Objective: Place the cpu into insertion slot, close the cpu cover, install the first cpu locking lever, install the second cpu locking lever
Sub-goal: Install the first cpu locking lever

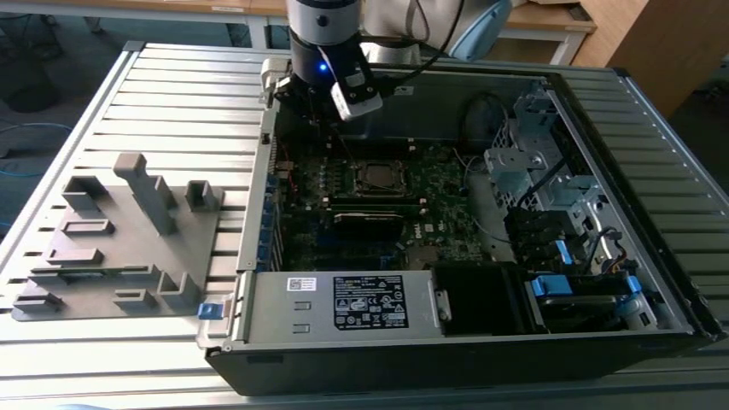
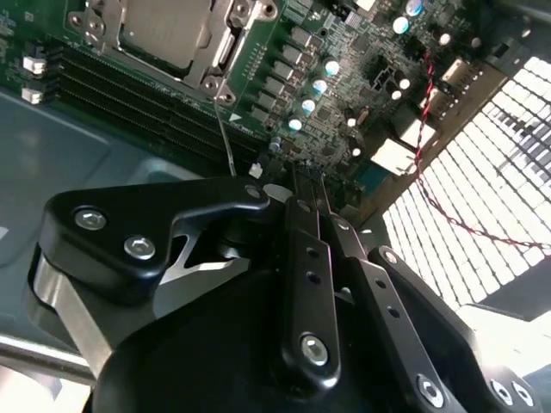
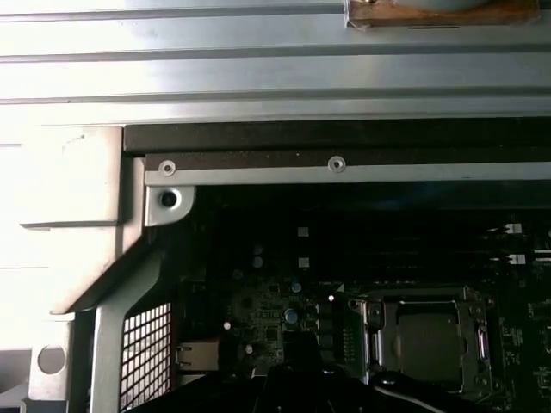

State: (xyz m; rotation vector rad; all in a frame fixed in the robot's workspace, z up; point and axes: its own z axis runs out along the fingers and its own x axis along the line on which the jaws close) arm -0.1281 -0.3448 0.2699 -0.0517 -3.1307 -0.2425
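While the cpu (image 3: 428,342) lies in the insertion slot (image 3: 372,344) under the lowered cpu cover (image 3: 430,301), a locking lever (image 2: 225,142) looks unlatched, your clenched, empty fingers (image 2: 303,224) hovering at the slot's eleven o'clock.

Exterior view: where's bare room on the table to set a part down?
Bare table slats at the exterior view's upper left, between the grey fixture and the table edge; another strip below the fixture. Inside the case is crowded: board, drive cages, cables, the tool over the board's edge.
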